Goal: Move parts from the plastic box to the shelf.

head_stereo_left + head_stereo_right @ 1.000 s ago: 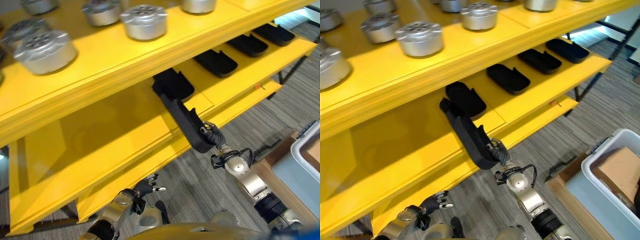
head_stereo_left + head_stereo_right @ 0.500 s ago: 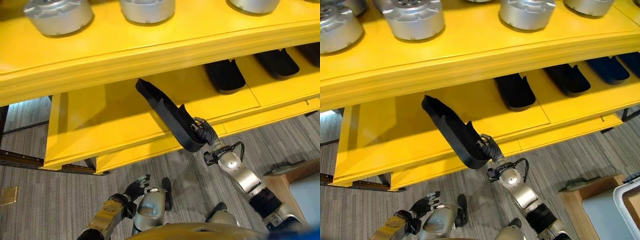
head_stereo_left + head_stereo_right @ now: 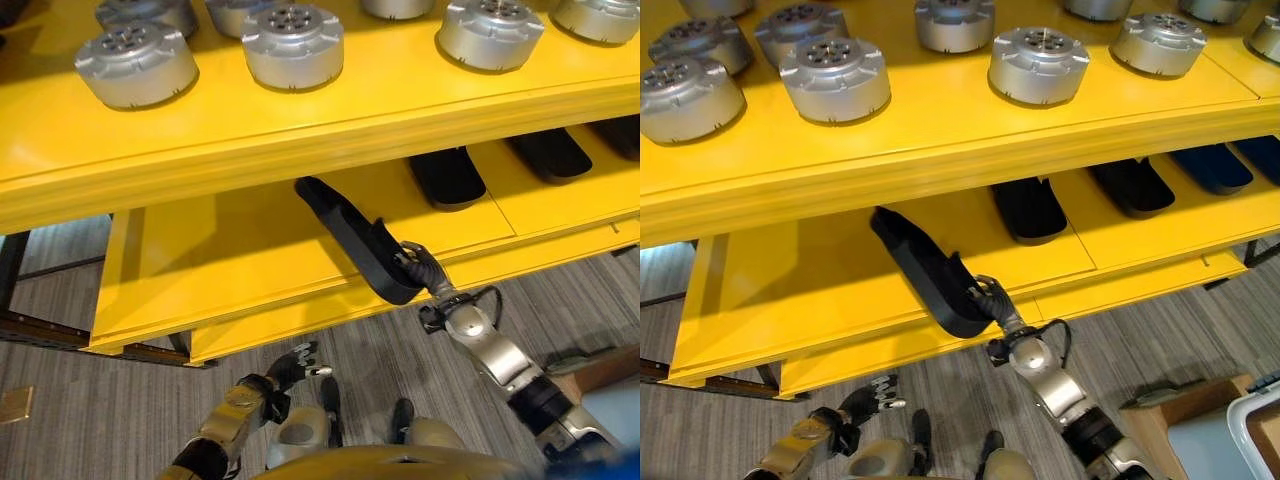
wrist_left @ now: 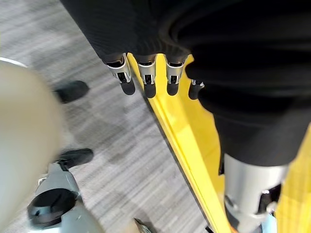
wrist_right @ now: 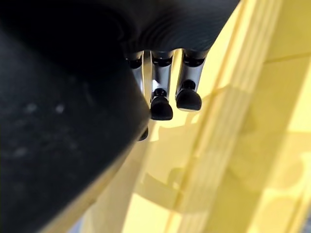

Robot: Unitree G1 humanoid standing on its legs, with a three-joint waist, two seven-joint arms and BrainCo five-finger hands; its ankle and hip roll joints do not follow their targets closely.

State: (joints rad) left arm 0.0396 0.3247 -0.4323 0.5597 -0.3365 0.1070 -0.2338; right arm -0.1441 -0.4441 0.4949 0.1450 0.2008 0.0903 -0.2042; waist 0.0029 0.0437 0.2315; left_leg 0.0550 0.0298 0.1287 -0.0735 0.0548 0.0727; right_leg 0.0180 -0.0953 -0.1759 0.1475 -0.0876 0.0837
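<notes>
A long black plastic part slants over the yellow lower shelf. Its far end reaches in under the upper shelf and its near end sticks out past the front edge. My right hand is shut on that near end, with fingers curled over the rim. In the right wrist view the black part lies against my fingers, with the yellow shelf behind. I cannot tell whether the part rests on the shelf. My left hand hangs low over the floor, fingers relaxed and holding nothing.
Several round silver parts stand on the upper shelf. More black parts lie in a row on the lower shelf to the right. A white plastic box on a wooden stand shows at the lower right.
The camera has swung left and up along the shelf. My right hand keeps its hold and has carried the black part leftward, further in over the lower shelf. The left hand stays low.
</notes>
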